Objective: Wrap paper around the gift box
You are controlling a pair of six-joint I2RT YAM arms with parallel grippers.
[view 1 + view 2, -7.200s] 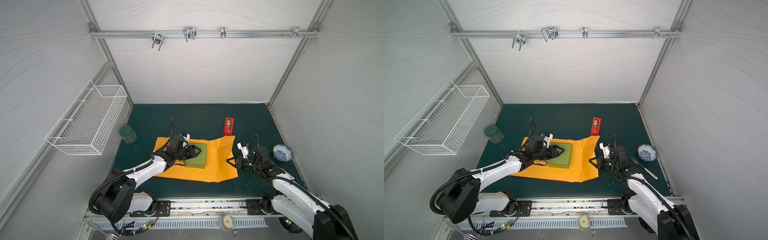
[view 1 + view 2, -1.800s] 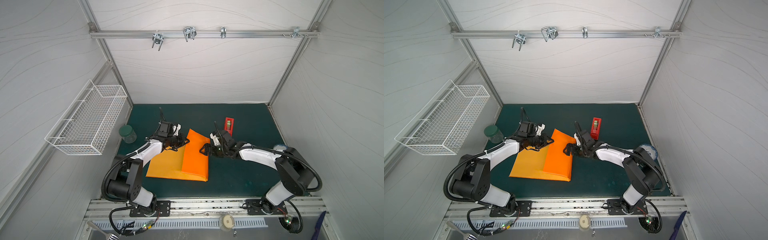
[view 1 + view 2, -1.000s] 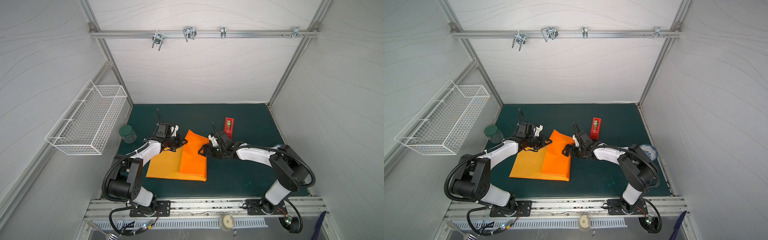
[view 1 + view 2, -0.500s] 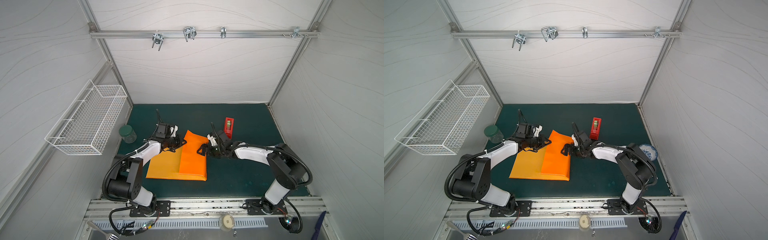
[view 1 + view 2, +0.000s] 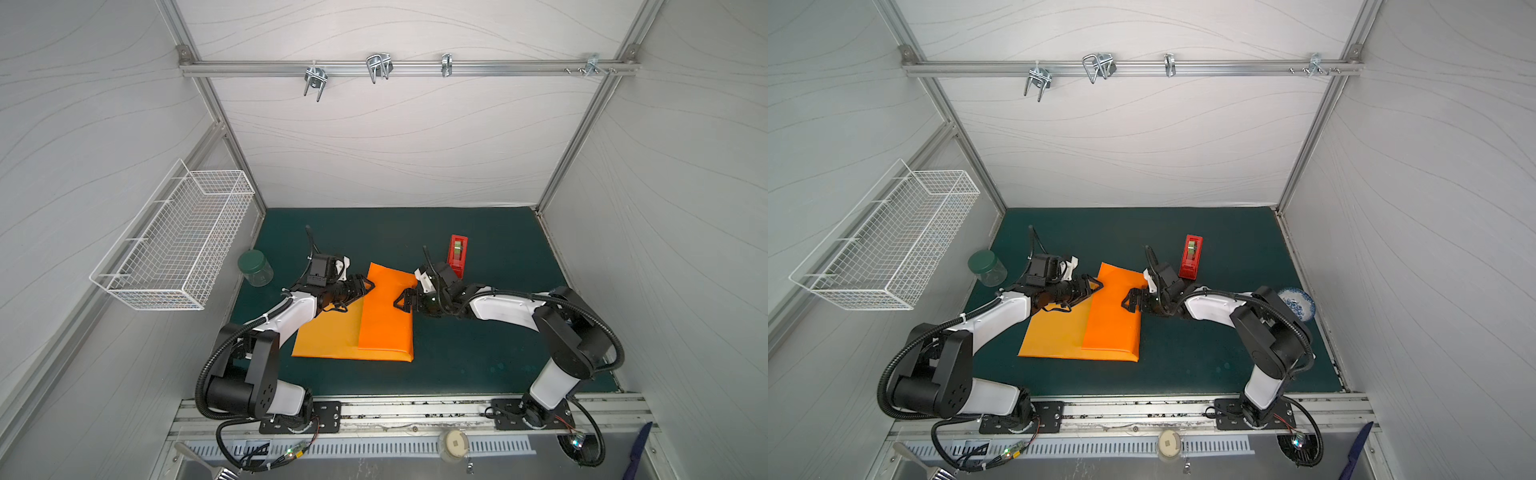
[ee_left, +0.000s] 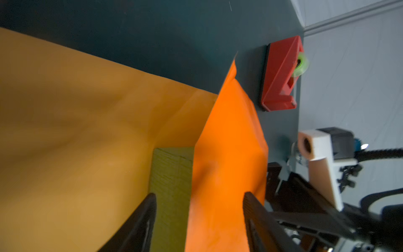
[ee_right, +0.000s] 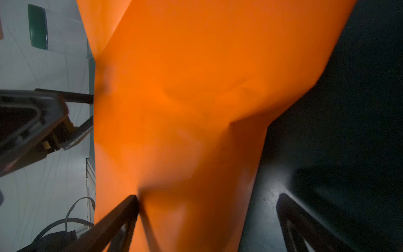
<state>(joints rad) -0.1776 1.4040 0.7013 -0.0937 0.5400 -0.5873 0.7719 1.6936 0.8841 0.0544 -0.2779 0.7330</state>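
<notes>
The orange paper (image 5: pixel 386 316) (image 5: pixel 1113 316) lies folded over the gift box, which it hides in both top views. In the left wrist view a strip of the olive-green gift box (image 6: pixel 172 174) shows between the lower sheet and the folded flap (image 6: pixel 226 152). My left gripper (image 5: pixel 368 286) (image 6: pixel 199 196) is open at the flap's far left edge, its jaws spanning the box strip and the flap without pinching either. My right gripper (image 5: pixel 401 301) (image 7: pixel 207 197) is open at the covered box's far right side. One of its fingers (image 7: pixel 122 213) touches the paper (image 7: pixel 196 98).
A red tape dispenser (image 5: pixel 457 255) stands just behind my right gripper. A jar with a green lid (image 5: pixel 254 268) sits at the far left, under a white wire basket (image 5: pixel 174 245) on the wall. A blue-patterned bowl (image 5: pixel 1296 303) is at the right edge.
My left gripper has opened a little wider, and the paper flap now rests over the box. The right gripper has opened and has edged a little left.
</notes>
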